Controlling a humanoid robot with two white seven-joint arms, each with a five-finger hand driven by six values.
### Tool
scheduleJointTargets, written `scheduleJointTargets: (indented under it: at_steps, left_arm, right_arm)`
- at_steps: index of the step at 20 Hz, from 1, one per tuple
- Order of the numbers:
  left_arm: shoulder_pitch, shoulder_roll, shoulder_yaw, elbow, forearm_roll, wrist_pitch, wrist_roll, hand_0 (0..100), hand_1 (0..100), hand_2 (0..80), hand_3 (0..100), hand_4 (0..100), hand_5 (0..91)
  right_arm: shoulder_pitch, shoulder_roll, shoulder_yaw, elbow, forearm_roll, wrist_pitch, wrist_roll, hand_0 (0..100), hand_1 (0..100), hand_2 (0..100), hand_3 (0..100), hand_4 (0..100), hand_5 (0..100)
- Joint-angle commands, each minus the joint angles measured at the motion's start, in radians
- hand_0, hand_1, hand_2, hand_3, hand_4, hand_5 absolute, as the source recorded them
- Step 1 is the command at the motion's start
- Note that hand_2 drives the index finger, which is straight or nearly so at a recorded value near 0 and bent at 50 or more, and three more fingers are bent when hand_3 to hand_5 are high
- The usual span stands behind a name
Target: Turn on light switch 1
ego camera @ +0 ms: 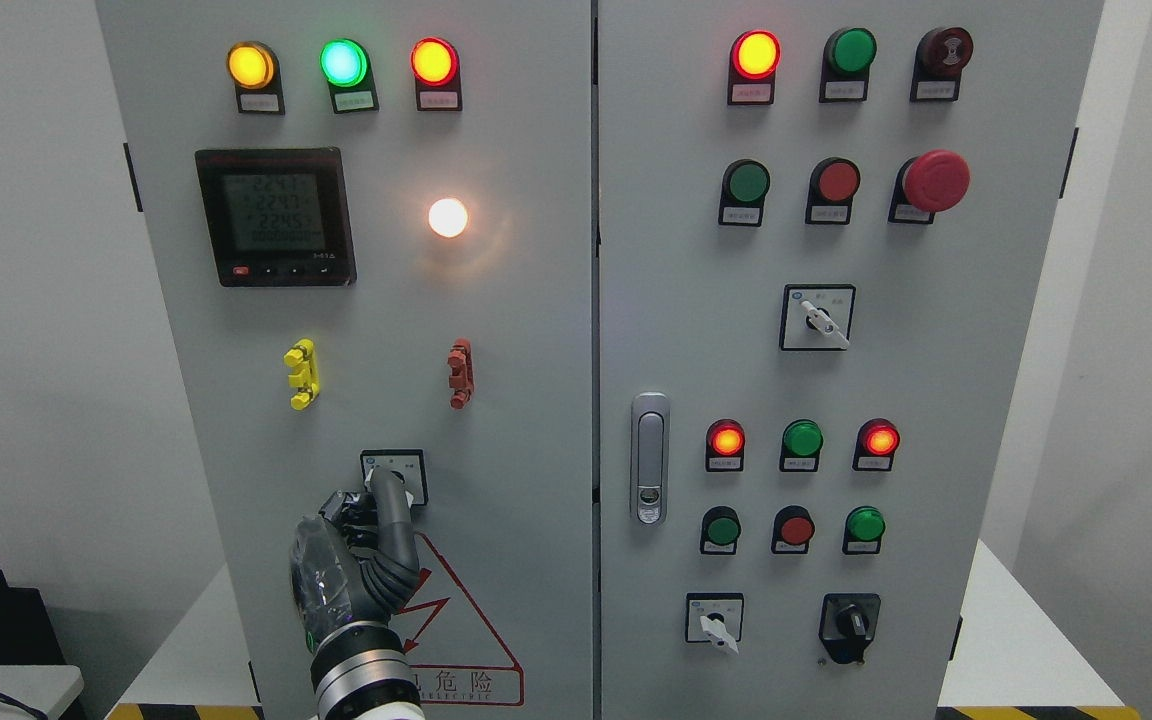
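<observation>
So there's a big grey cabinet [536,330] with two doors filling most of the view. Left door has a meter [274,217] up high with a lit white lamp [448,217] to its right, and three glowing lamps in a row above them: yellow, green and red. Under the meter sit a yellow clip [301,374] and a red clip [460,372], and low down there's a red warning triangle [461,620]. Right door is packed with red and green buttons, a big red stop button [934,181], a few rotary knobs and a door handle [649,457].

The left hand [361,560] comes up from the bottom left edge, in front of the triangle. One of its fingers [391,500] is stretched up and touching the knob of the switch [394,476], which sits low on the left door, just below and between the two clips. The other fingers look curled back, gripping nothing as far as I can see.
</observation>
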Motion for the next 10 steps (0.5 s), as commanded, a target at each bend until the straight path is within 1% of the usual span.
scheduleJointTargets:
  at_steps: [1,3,6,10]
  left_arm:
    - [0.001,-0.001,0.001,0.0,0.0,-0.004,-0.001,61,18,63.0,75,80,77.4]
    - [0.001,-0.001,0.001,0.0,0.001,-0.006,-0.001,60,16,63.0,75,80,77.3]
    - [0.003,-0.002,0.001,0.0,0.0,-0.006,-0.001,53,16,63.1,75,79,77.3]
    - [0.003,-0.002,0.001,0.0,0.0,-0.006,-0.001,48,17,63.2,74,79,77.2]
  right_arm:
    - [0.0,0.0,0.0,0.0,-0.018,0.0,0.0,12,39,0,0,0,0]
    - [0.0,0.0,0.0,0.0,-0.018,0.0,0.0,12,39,0,0,0,0]
    - [0.0,0.0,0.0,0.0,-0.017,0.0,0.0,12,39,0,0,0,0]
    - [0.0,0.0,0.0,0.0,-0.018,0.0,0.0,12,39,0,0,0,0]
